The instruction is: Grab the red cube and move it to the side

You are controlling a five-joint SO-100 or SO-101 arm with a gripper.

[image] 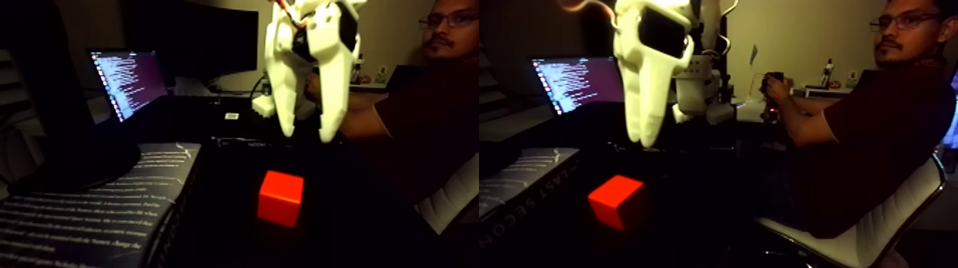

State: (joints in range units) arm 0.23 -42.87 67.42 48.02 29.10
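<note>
One red cube [281, 198] sits alone on the dark tabletop [342, 235], nothing gripping it. In the left half of the fixed view your claw [308, 134] hangs above it, fingers slightly apart, well clear, likely lined up for a descent. In the right half the fingers look nearly together and the cube lies lower left of the tips.

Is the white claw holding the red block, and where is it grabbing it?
No, nothing is held. The gripper hangs open above the red cube, which sits alone below it.
</note>
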